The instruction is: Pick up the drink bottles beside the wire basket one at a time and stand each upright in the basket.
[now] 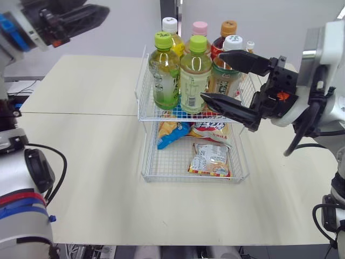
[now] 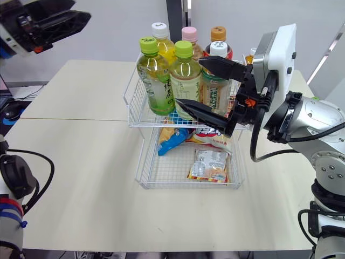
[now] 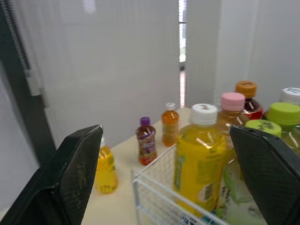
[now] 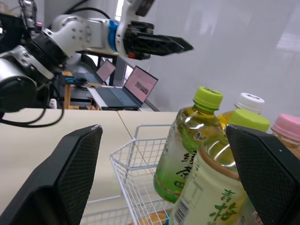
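A two-tier white wire basket (image 1: 143, 81) stands mid-table. Its upper tier holds several upright bottles: two with green caps (image 1: 164, 73) (image 1: 195, 75) in front, then ones with white (image 1: 170, 26), pink (image 1: 200, 28) and orange (image 1: 228, 29) caps, and a white-capped tea bottle (image 1: 232, 43) at the right. My right gripper (image 1: 217, 76) is open at the basket's front right, its fingers in front of that tea bottle and holding nothing. My left gripper (image 1: 99, 13) hangs high at the far left, open and empty. Three small bottles, yellow (image 3: 105, 168), purple-capped (image 3: 146, 145) and orange (image 3: 170, 127), stand on the table beyond the basket.
Snack packets (image 1: 211, 159) lie in the basket's lower tier. A small bottle (image 1: 249, 47) shows behind the basket's right side. The cream table (image 1: 81, 162) runs wide to the left and front. A laptop (image 4: 136, 89) sits on a desk far off.
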`<control>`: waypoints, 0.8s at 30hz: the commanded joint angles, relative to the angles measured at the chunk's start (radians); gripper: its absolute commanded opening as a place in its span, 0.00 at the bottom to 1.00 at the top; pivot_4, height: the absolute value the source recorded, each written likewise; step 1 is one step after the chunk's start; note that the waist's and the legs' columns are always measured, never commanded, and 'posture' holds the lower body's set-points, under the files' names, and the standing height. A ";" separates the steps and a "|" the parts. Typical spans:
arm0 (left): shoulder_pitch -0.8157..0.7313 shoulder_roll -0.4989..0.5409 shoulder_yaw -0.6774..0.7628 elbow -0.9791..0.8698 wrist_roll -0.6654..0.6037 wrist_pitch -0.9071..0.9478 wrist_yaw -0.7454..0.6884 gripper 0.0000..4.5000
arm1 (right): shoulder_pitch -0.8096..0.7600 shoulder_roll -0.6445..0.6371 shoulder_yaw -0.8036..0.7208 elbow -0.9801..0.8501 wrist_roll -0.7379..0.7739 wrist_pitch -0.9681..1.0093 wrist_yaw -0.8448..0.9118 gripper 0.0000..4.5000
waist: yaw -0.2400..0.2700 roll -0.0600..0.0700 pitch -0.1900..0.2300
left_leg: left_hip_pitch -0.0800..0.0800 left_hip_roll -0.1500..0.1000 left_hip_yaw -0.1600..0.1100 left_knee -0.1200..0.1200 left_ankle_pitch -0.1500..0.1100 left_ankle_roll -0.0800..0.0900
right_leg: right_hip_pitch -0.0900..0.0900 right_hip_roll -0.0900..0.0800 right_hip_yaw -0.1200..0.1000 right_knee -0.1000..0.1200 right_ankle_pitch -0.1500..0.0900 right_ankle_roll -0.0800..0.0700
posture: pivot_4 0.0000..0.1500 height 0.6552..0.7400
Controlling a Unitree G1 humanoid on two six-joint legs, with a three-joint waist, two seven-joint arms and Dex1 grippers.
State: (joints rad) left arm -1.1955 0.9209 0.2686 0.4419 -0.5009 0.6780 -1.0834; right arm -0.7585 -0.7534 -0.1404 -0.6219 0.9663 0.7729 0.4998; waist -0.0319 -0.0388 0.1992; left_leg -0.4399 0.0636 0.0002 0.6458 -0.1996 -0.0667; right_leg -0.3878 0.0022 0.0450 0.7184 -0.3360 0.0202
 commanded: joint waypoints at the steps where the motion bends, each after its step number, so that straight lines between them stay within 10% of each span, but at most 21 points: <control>1: 0.088 0.043 0.081 0.021 0.006 -0.059 0.033 1.00 | -0.002 -0.040 -0.018 0.044 -0.107 -0.037 -0.005 1.00 | 0.000 0.000 0.000 | 0.000 0.000 0.000 0.000 0.000 0.000 | 0.000 0.000 0.000 0.000 0.000 0.000 | 1.00 1.00; 9: 0.250 0.048 0.137 -0.010 -0.007 -0.114 0.072 1.00 | 0.069 -0.299 -0.286 0.323 -0.114 -0.061 0.312 1.00 | 0.025 0.000 0.000 | -0.002 -0.001 0.000 0.000 0.000 0.001 | 0.000 -0.002 -0.001 -0.003 0.000 0.000 | 1.00 1.00; 24: 0.326 0.023 0.104 -0.074 -0.003 -0.102 0.096 1.00 | 0.151 -0.310 -0.310 0.359 -0.177 -0.093 0.334 1.00 | -0.002 0.000 0.000 | 0.003 0.000 0.002 -0.001 0.000 0.001 | 0.001 0.000 0.001 0.001 0.000 0.000 | 1.00 1.00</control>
State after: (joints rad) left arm -0.8861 0.9435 0.3592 0.4203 -0.4969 0.5809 -1.0009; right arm -0.6195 -1.0491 -0.4054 -0.2668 0.8198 0.7112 0.8291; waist -0.0341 -0.0391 0.1990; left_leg -0.4371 0.0641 0.0020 0.6452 -0.2000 -0.0660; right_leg -0.3861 0.0020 0.0458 0.7195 -0.3359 0.0200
